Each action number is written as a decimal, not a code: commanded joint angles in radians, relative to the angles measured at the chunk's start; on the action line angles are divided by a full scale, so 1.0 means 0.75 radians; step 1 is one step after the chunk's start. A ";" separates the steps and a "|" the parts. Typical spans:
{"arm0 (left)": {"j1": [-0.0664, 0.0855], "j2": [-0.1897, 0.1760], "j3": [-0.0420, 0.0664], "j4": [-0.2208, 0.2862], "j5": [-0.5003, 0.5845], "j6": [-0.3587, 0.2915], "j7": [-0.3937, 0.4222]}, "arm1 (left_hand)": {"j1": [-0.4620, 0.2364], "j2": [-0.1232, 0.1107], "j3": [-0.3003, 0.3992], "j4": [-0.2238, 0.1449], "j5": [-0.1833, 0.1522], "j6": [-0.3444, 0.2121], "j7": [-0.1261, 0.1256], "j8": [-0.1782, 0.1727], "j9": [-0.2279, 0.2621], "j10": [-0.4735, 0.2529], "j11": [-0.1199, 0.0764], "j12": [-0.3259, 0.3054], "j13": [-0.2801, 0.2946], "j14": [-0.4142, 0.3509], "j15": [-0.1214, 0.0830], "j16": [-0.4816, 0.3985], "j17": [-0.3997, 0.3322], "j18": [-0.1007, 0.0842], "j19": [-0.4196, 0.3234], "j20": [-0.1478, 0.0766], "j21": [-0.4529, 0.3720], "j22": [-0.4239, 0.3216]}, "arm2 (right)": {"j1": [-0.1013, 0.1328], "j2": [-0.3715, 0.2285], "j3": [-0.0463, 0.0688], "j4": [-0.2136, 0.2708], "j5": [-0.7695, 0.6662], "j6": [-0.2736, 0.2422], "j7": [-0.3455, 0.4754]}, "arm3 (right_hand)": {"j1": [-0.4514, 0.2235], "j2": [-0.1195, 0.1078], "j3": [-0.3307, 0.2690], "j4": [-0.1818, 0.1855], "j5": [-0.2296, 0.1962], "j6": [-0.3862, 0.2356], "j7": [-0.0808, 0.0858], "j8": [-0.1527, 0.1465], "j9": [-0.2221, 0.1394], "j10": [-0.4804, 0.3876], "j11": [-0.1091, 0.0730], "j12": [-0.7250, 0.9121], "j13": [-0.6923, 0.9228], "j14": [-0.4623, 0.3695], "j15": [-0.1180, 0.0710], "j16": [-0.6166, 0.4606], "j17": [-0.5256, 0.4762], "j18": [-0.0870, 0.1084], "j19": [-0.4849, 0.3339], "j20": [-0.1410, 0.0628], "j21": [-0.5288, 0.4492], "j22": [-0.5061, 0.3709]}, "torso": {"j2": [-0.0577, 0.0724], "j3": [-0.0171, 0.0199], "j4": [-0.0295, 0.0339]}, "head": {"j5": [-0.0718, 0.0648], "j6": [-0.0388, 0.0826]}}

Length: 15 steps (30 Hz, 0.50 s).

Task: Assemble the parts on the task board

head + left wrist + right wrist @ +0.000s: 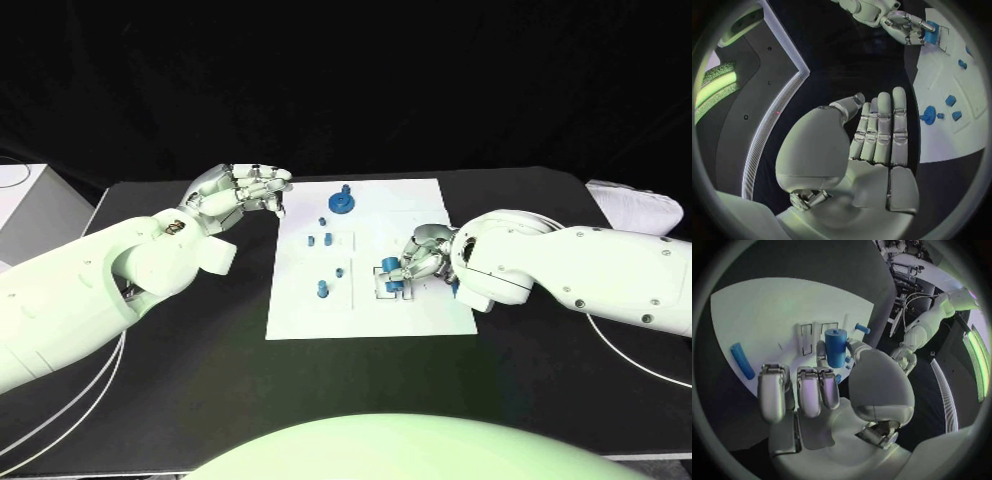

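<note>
Holding a blue cylinder (835, 347) on its side between thumb and fingers (809, 390), the right hand (421, 256) sits low over the near-right part of the task board (418, 200), right above a set of outlined slots. In the head view the part (389, 272) is at the fingertips, close to or touching the board; I can't tell which.

The left hand (238, 190) hangs just off the board's far-left corner, over the black worktop (173, 380). It holds nothing; from its own wrist camera the fingers (882, 127) lie straight and close together.

Other blue parts are spread on the board: a round disc piece (342, 201) near the far edge, a few small pegs (329, 239) in the middle, another (323, 289) nearer the front, and a long blue bar (741, 360) lying well apart from the slots.

The risk, as I see it, is the seating. The hand hides most of the slot from above, so a slightly tilted cylinder could catch on an edge and jam, or roll away once let go. Pressing down off-centre might also shove the board and shift the loose pegs.
</note>
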 commanded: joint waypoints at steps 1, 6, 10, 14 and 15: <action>0.000 0.001 0.001 0.006 -0.003 0.027 0.008 | 0.000 0.003 -0.002 0.003 0.005 0.000 0.008 -0.006 -0.001 0.007 0.004 -0.005 0.002 -0.012 0.001 0.005 0.003 0.018 0.003 0.001 -0.005 -0.002 | -0.001 0.008 -0.001 -0.012 -0.063 0.036 -0.008 | -0.024 -0.002 -0.003 -0.002 -0.014 0.004 0.000 -0.004 0.004 0.135 -0.004 0.000 0.346 0.122 -0.007 0.004 0.246 -0.006 0.124 -0.009 0.002 0.280 | 0.000 -0.0005 -0.0011 | 0.004 -0.006; 0.000 0.000 0.001 0.007 -0.005 0.028 0.008 | 0.000 0.003 -0.002 0.003 0.005 0.000 0.008 -0.006 -0.001 0.007 0.004 -0.005 0.002 -0.012 0.001 0.005 0.003 0.018 0.003 0.001 -0.005 -0.002 | -0.002 0.014 -0.003 -0.018 -0.096 0.062 -0.010 | -0.034 -0.008 -0.006 -0.002 -0.026 0.003 0.000 -0.004 0.005 0.132 -0.004 -0.005 0.342 0.121 -0.006 0.002 0.243 -0.006 0.123 -0.009 -0.003 0.278 | -0.001 0.0011 -0.0011 | 0.006 -0.007; 0.000 -0.001 0.001 0.008 -0.005 0.029 0.008 | 0.000 0.003 -0.002 0.003 0.005 0.000 0.008 -0.006 -0.001 0.007 0.004 -0.005 0.002 -0.012 0.001 0.005 0.003 0.018 0.003 0.001 -0.005 -0.002 | -0.003 0.016 -0.004 -0.021 -0.120 0.079 -0.012 | -0.041 -0.010 -0.008 -0.001 -0.031 0.002 0.001 -0.004 0.006 0.130 -0.004 -0.007 0.341 0.120 -0.006 0.001 0.241 -0.006 0.123 -0.008 -0.002 0.278 | 0.000 0.0010 -0.0017 | 0.008 -0.007; 0.000 -0.002 0.001 0.008 -0.006 0.029 0.008 | 0.000 0.003 -0.002 0.003 0.005 0.000 0.008 -0.006 -0.001 0.007 0.004 -0.005 0.002 -0.012 0.001 0.005 0.003 0.018 0.003 0.001 -0.005 -0.002 | -0.004 0.017 -0.004 -0.022 -0.136 0.089 -0.014 | -0.044 -0.011 -0.010 -0.001 -0.034 0.001 0.001 -0.004 0.006 0.129 -0.004 -0.008 0.339 0.120 -0.006 0.001 0.241 -0.005 0.123 -0.008 -0.003 0.278 | 0.000 0.0014 -0.0023 | 0.010 -0.007; 0.000 -0.003 0.001 0.008 -0.006 0.029 0.008 | 0.000 0.003 -0.002 0.003 0.005 0.000 0.008 -0.006 -0.001 0.007 0.004 -0.005 0.002 -0.012 0.001 0.005 0.003 0.018 0.003 0.001 -0.005 -0.002 | -0.004 0.017 -0.004 -0.022 -0.137 0.092 -0.014 | -0.046 -0.011 -0.010 -0.001 -0.035 0.001 0.001 -0.004 0.007 0.129 -0.004 -0.008 0.340 0.121 -0.006 0.002 0.242 -0.006 0.123 -0.008 -0.003 0.278 | 0.000 0.0014 -0.0024 | 0.011 -0.007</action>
